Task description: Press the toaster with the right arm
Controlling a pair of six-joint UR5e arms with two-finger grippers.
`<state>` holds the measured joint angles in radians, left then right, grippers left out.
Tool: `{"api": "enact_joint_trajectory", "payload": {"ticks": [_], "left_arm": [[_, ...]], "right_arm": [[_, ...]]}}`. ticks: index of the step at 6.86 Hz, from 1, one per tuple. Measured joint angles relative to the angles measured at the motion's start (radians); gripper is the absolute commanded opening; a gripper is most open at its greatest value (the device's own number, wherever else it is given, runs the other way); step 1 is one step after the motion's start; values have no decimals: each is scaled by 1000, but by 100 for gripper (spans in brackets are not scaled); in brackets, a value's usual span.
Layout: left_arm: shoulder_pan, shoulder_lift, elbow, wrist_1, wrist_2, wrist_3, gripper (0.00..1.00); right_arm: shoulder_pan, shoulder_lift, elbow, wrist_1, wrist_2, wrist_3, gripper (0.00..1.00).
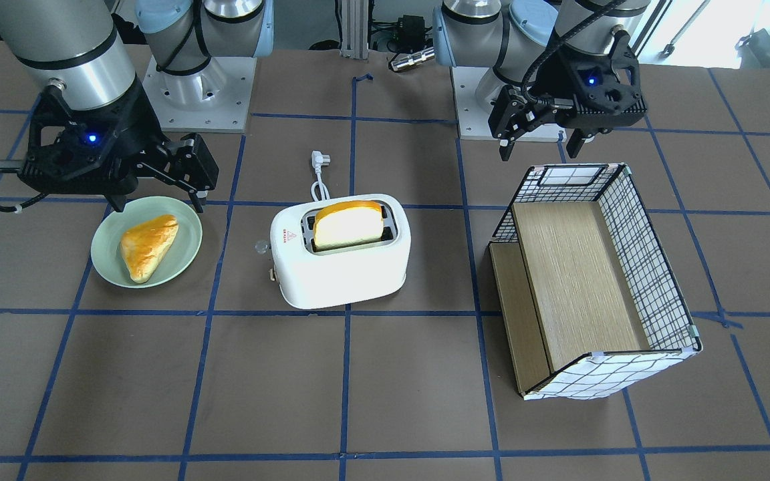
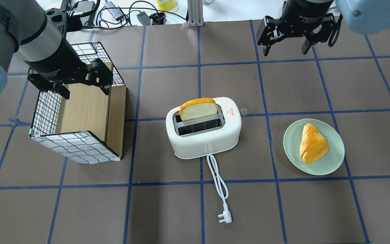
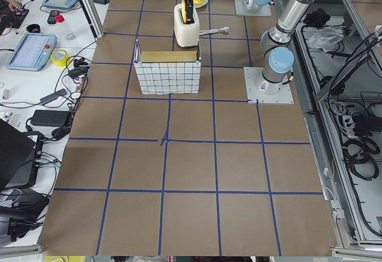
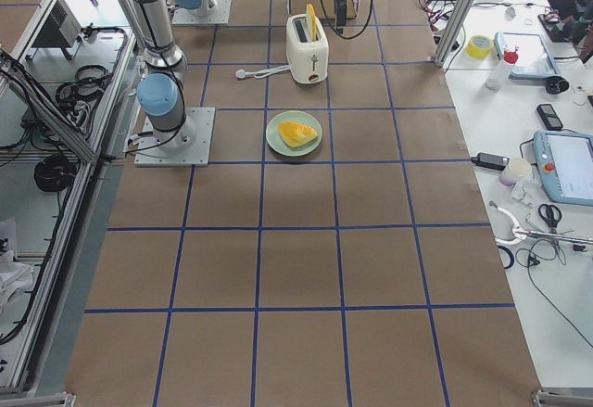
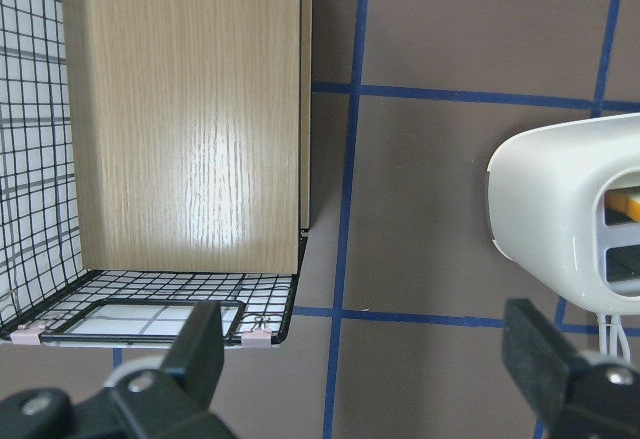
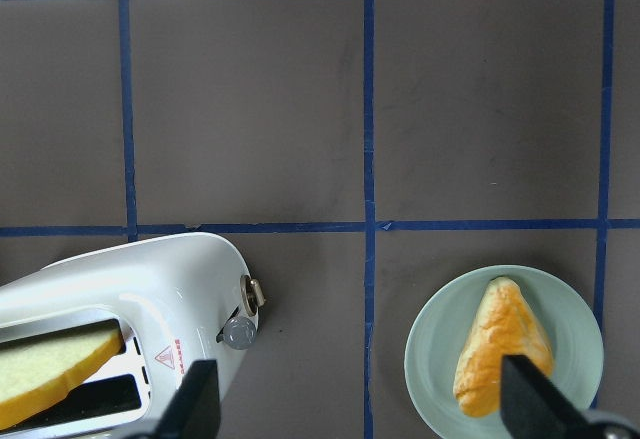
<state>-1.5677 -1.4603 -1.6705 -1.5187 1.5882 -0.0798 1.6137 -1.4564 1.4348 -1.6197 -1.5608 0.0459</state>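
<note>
We are logging the toaster (image 2: 203, 144): white, rounded, two slots, standing mid-table between the wire basket (image 2: 76, 149) and the green plate (image 2: 295, 149). A bread slice (image 2: 198, 109) is sticking up from one slot, and the clear lever knob (image 2: 243, 110) is facing the plate. The right gripper (image 2: 286, 51) is hanging fingers-down and spread, well apart from the toaster. The left gripper (image 2: 85, 90) is hovering spread over the basket.

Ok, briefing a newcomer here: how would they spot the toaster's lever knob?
Find the white toaster mid-table, a bread slice standing in one slot. On its end facing the green plate sits the lever knob, a small clear ball against white plastic.
</note>
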Motion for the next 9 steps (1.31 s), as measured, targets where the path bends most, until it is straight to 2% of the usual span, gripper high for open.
{"api": "enact_joint_trajectory", "payload": {"ticks": [5,6,7,8,9], "left_arm": [[0,0,0,0,0,0,100],[0,0,0,0,0,0,100],[0,0,0,0,0,0,100],[0,0,0,0,0,0,100],[0,0,0,0,1,0,100]], "right_arm": [[0,-1,9,-2,2,-5,98],[0,-1,9,1,7,-3,82],[0,0,9,4,25,1,36],[1,0,9,21,51,6,1],[0,0,10,67,92,9,0]]}}
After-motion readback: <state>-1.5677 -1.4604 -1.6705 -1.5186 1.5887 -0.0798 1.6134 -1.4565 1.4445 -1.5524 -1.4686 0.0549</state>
